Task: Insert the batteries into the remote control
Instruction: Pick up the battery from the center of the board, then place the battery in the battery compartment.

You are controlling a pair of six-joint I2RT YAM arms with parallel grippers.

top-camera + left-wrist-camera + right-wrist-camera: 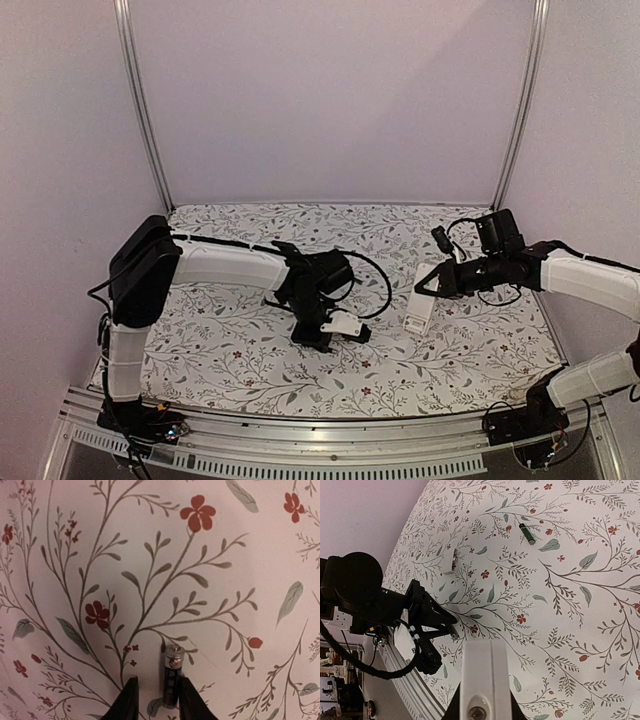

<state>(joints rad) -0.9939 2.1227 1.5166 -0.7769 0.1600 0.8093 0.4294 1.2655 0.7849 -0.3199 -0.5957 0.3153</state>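
Note:
My right gripper [437,283] is shut on one end of the slim white remote control [421,308], which hangs slanted over the floral cloth. In the right wrist view the remote [485,672] fills the space between the jaws of that gripper [484,711]. My left gripper [322,335] is down on the cloth at the middle. In the left wrist view it [160,700] is open, with a dark battery [172,680] between the jaws. The battery lies against the right finger [192,702], apart from the left one. A second battery [527,534] lies loose on the cloth farther off.
A small pale piece [455,560] lies on the cloth beyond the left gripper. The left arm [380,600] and its cable sit left of the remote in the right wrist view. The metal front rail [320,430] and upright frame posts [140,100] bound the table.

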